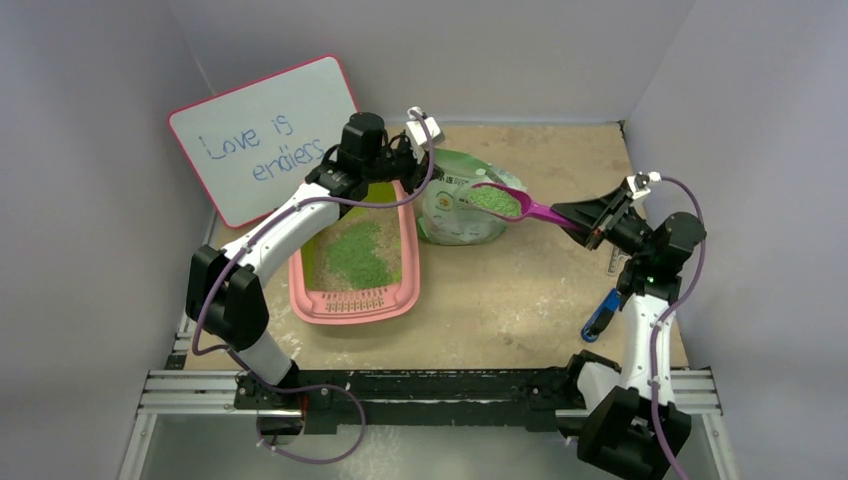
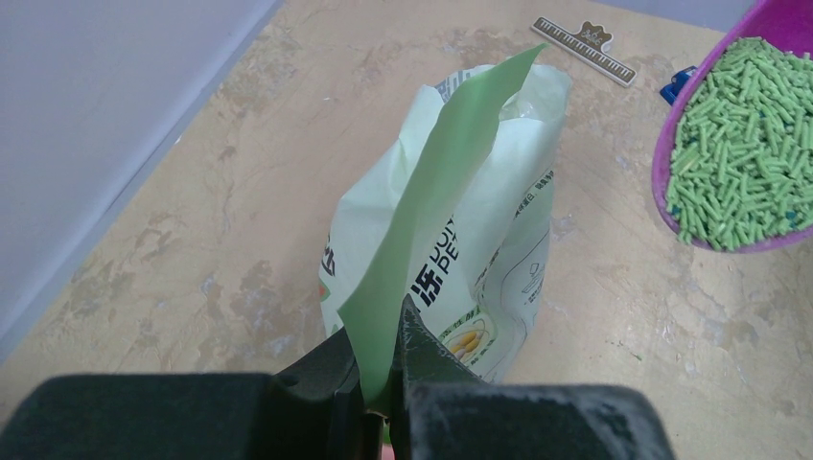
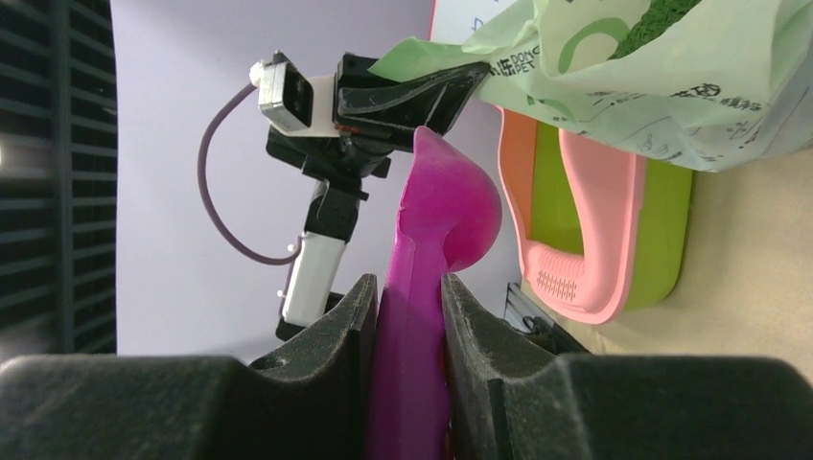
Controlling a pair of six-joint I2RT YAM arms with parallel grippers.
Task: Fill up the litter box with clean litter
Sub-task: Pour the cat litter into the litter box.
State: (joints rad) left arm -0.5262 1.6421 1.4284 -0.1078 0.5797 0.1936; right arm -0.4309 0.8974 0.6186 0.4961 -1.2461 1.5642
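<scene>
Rectangular pink plastic litter box (image 1: 352, 312) lay grille-end nearest, its green granules (image 1: 355, 250) seen only overhead; left fingers (image 2: 429, 362) pinched pale-green bag (image 2: 508, 240), right fingers (image 3: 326, 335) clamped magenta scoop (image 3: 446, 206).

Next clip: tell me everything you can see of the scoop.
The scoop is magenta and looks like glossy plastic, with a rounded bowl tapering into a narrow handle. The bowl is heaped with green litter. The right gripper is shut on the handle and holds the scoop roughly level in the air above the table, with the bowl by the top of the bag. As far as can be seen, only the fingers and the load touch it.
</scene>
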